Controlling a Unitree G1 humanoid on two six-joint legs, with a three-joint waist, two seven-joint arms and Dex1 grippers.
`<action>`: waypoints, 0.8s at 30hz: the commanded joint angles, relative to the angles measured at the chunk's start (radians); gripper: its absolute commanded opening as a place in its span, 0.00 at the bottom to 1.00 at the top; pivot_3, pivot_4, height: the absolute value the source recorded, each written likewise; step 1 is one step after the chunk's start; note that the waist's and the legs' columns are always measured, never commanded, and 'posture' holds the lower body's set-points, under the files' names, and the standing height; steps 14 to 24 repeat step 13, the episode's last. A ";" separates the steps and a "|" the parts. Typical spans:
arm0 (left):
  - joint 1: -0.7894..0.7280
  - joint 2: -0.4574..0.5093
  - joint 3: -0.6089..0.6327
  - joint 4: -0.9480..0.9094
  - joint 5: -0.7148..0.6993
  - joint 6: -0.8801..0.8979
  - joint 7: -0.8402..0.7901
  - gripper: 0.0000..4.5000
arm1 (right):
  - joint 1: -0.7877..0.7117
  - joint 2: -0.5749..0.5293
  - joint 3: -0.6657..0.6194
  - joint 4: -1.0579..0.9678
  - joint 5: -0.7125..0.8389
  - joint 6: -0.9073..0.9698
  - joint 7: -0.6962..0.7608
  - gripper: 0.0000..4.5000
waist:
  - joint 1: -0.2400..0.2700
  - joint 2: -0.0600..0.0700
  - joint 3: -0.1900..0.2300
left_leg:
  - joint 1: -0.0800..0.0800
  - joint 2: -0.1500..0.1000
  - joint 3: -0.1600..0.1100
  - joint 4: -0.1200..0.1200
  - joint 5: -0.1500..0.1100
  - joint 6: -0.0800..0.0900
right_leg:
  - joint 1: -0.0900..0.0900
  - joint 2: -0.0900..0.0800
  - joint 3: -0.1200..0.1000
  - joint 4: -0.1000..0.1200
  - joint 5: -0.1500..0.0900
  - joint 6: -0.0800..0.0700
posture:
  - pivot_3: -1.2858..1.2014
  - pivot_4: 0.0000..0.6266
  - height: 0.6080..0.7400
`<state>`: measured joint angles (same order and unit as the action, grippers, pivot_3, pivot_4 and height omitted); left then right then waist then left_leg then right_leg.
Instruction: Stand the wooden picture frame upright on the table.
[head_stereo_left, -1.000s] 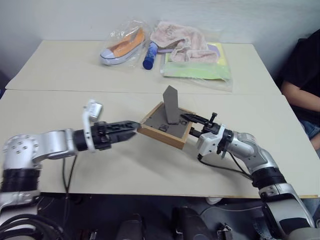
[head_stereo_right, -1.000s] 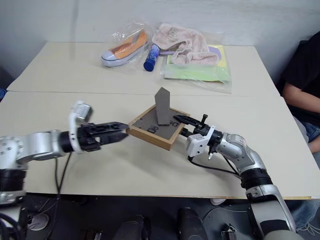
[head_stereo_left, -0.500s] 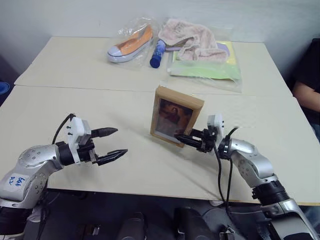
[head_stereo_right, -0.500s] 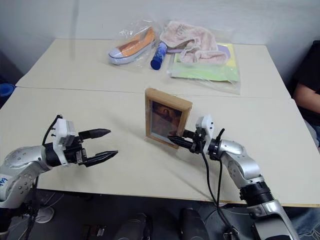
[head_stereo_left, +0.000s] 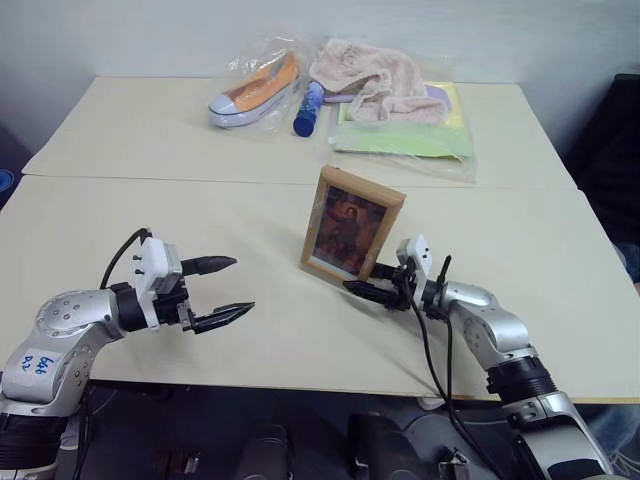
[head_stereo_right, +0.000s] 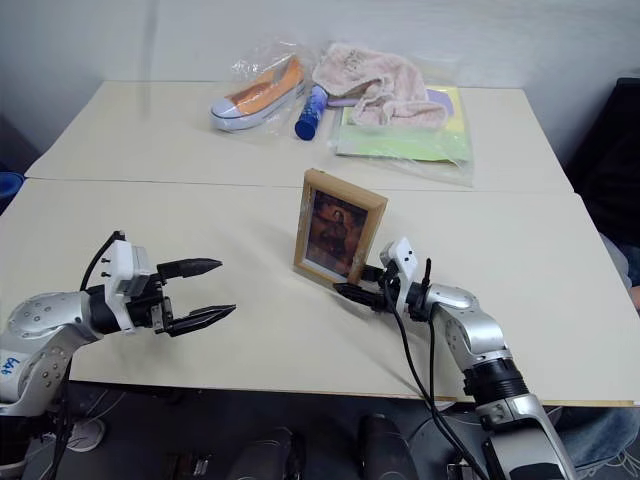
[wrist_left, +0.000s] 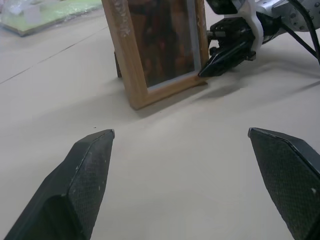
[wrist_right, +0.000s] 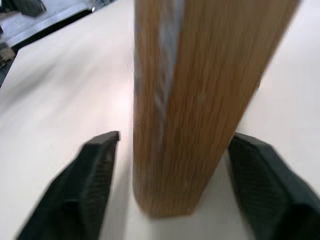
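Observation:
The wooden picture frame (head_stereo_left: 352, 225) stands upright on the table (head_stereo_left: 140, 220), near the seam, its reddish-brown portrait facing me. My right gripper (head_stereo_left: 366, 282) is low at the frame's lower right corner. In the right wrist view its open fingers (wrist_right: 97, 172) straddle the frame's edge (wrist_right: 190, 100) with a gap on each side. My left gripper (head_stereo_left: 238, 287) hovers open and empty well to the left of the frame. In the left wrist view its fingertips (wrist_left: 90, 170) point at the frame (wrist_left: 160, 45) from a distance.
Along the table's far side lie a bagged sneaker (head_stereo_left: 250, 88), a blue bottle (head_stereo_left: 305, 108), a pink towel (head_stereo_left: 375, 80) and a green-yellow packet (head_stereo_left: 400, 135). A dark-clothed person (head_stereo_left: 622, 125) sits at the right edge. The table's front edge runs just below both arms.
The frame went from lying tilted face down between both grippers to standing upright. The left gripper drew back left, and the right gripper has opened off the frame's corner.

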<state>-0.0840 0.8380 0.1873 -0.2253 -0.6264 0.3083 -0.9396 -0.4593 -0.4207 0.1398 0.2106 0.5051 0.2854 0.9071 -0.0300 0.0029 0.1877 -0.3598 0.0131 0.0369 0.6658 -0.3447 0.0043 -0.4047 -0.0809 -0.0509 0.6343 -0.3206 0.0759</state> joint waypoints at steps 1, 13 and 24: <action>0.028 -0.008 0.070 0.008 0.008 -0.002 0.013 1.00 | 0.024 -0.040 -0.074 -0.128 0.032 -0.013 0.053 0.99 | 0.001 0.000 0.000 | -0.002 0.000 0.000 0.000 0.000 0.000 | -0.002 0.000 0.000 0.002 0.000 0.000 | 0.52 0.24 1.00; 0.256 -0.003 0.155 0.172 0.243 -0.302 -0.039 1.00 | 0.337 -0.325 -0.275 -0.080 -0.150 -0.623 0.313 0.99 | 0.017 -0.001 0.000 | -0.007 -0.001 0.001 0.004 -0.001 0.003 | -0.004 0.001 -0.001 -0.004 0.001 0.002 | 0.52 0.24 1.00; 0.256 -0.003 0.155 0.172 0.243 -0.302 -0.039 1.00 | 0.337 -0.325 -0.275 -0.080 -0.150 -0.623 0.313 0.99 | 0.017 -0.001 0.000 | -0.007 -0.001 0.001 0.004 -0.001 0.003 | -0.004 0.001 -0.001 -0.004 0.001 0.002 | 0.52 0.24 1.00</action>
